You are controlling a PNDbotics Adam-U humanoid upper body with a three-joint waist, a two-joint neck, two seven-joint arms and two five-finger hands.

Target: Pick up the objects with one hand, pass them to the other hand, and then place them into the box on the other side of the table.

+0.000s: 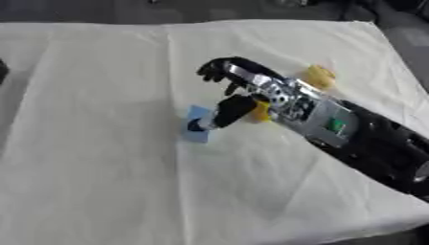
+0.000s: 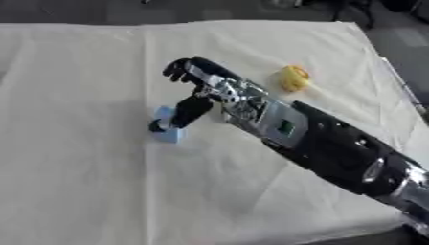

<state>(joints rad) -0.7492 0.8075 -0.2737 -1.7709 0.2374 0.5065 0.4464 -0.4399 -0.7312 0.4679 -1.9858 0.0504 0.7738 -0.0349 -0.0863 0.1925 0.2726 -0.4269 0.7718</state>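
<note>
The right robot hand point(image 1: 239, 83) is reached in over the middle of the table point(image 1: 100, 182), which is covered with a cream cloth. Its fingers are curled at the top with nothing seen inside them, while the thumb is pointed down, right at a small blue block point(image 2: 166, 125). A yellow object point(image 2: 293, 78) is left lying behind the arm.

No readable text, label, brand or number anywhere. The one mark is a small green patch point(image 1: 336, 126) on the silver wrist housing of the right hand point(image 1: 243, 83), and nothing on it is legible.
</note>
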